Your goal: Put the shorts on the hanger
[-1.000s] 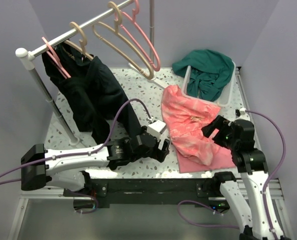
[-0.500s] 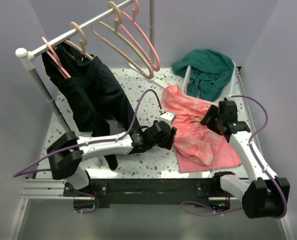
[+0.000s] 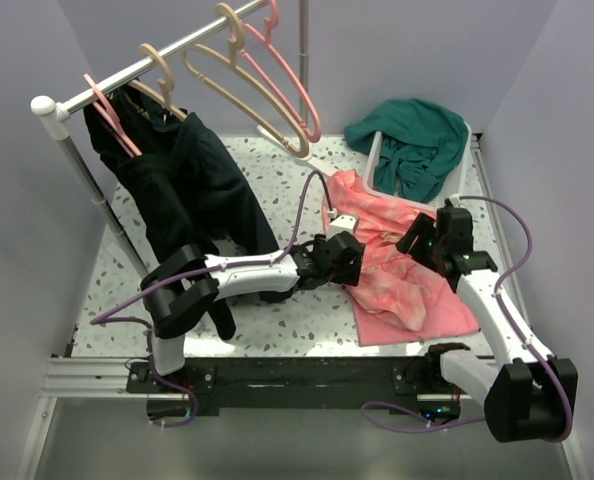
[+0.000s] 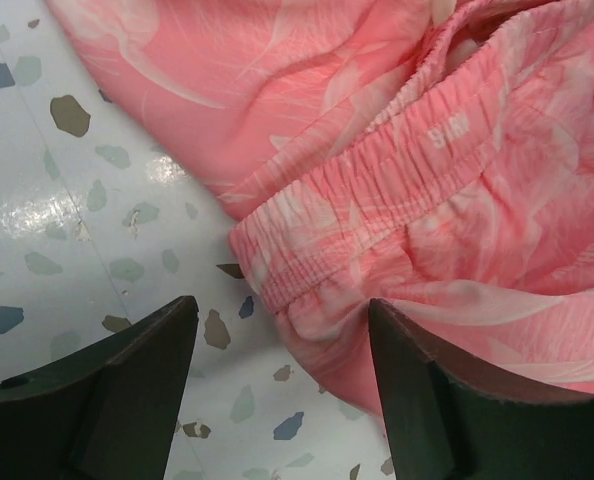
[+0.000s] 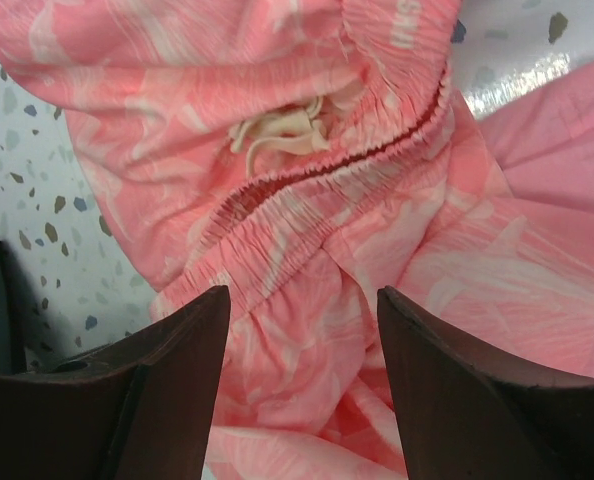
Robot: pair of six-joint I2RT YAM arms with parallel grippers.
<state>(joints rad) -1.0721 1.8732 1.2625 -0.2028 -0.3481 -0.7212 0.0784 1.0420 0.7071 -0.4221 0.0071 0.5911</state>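
On the speckled tabletop [image 3: 277, 170], the shorts [image 3: 377, 250] lie crumpled right of centre, partly over a plain pink cloth [image 3: 447, 315]. The hanger [image 3: 293, 146] hangs well apart from them on the rack rail [image 3: 137, 70] at the back, empty.

The left gripper [image 3: 349, 262] sits at the near-left edge of the shorts and the right gripper [image 3: 417, 240] over their middle. Both have their jaws spread wide and hold nothing.

The step in hand looks like a two-handed pinch of the waistband. To do it well, each gripper should probably close on the gathered elastic alone, the two grips spaced apart so the thin fabric lifts flat, and should leave the cloth beneath alone.

The top view shows only a pink heap. The left wrist view shows the waistband's corner [image 4: 277, 270] just ahead of the left gripper [image 4: 277, 310]. The right wrist view shows the right gripper [image 5: 302, 295] above the open waistband and a cream drawstring [image 5: 277, 135].
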